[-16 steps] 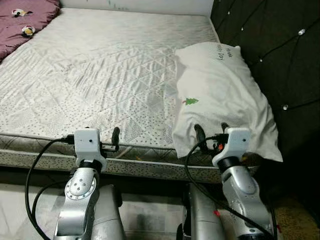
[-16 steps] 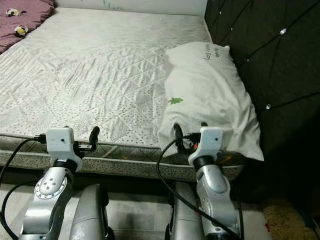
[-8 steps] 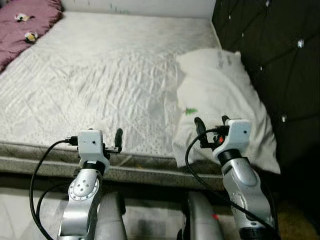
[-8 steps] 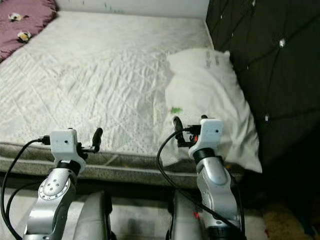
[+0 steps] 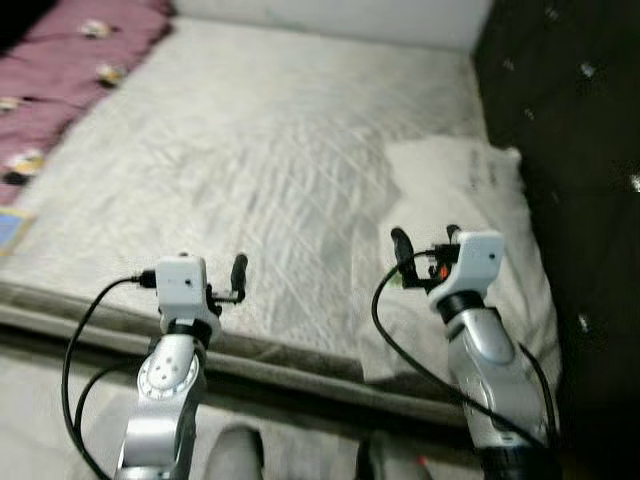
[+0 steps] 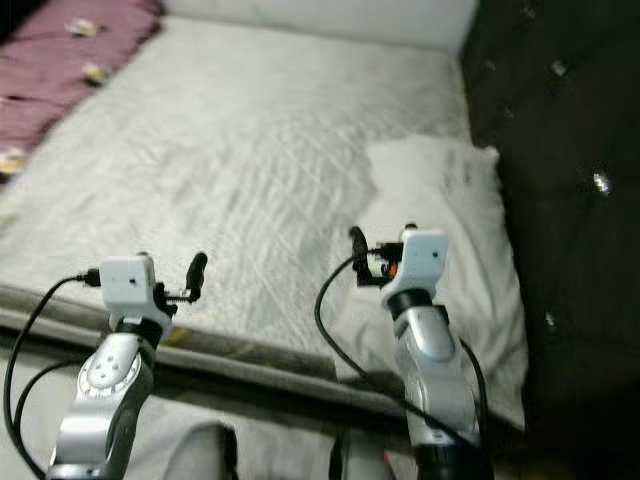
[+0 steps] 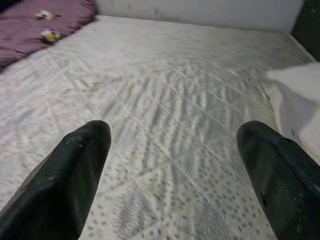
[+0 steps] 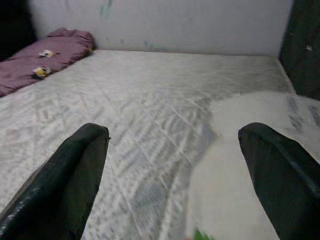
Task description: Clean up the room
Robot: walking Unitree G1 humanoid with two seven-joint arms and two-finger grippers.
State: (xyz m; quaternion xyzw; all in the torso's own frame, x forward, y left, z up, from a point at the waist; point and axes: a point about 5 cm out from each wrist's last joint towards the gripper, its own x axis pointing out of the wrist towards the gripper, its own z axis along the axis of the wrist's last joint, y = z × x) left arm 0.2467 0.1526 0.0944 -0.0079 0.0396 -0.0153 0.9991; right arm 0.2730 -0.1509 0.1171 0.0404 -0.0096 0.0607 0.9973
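Note:
A white pillow (image 5: pixel 475 185) with a small green print lies on the right side of the bed, against the dark headboard. My right gripper (image 5: pixel 426 240) hovers open over the pillow's near left part, with nothing between its fingers. My left gripper (image 7: pixel 172 129) is open and empty too, held above the near edge of the white quilted mattress (image 5: pixel 270 160). A purple blanket (image 5: pixel 70 80) with small patterned patches lies bunched at the far left of the bed.
The tufted black headboard (image 5: pixel 570 100) walls off the right side. A white wall runs behind the bed. The mattress's near edge (image 5: pixel 290 355) is just below my arms. Something blue and yellow (image 5: pixel 10 232) pokes in at the left edge.
The camera has swung and the picture is blurred; more of the purple blanket shows. My right gripper has risen from the pillow's near edge. Both grippers stay open.

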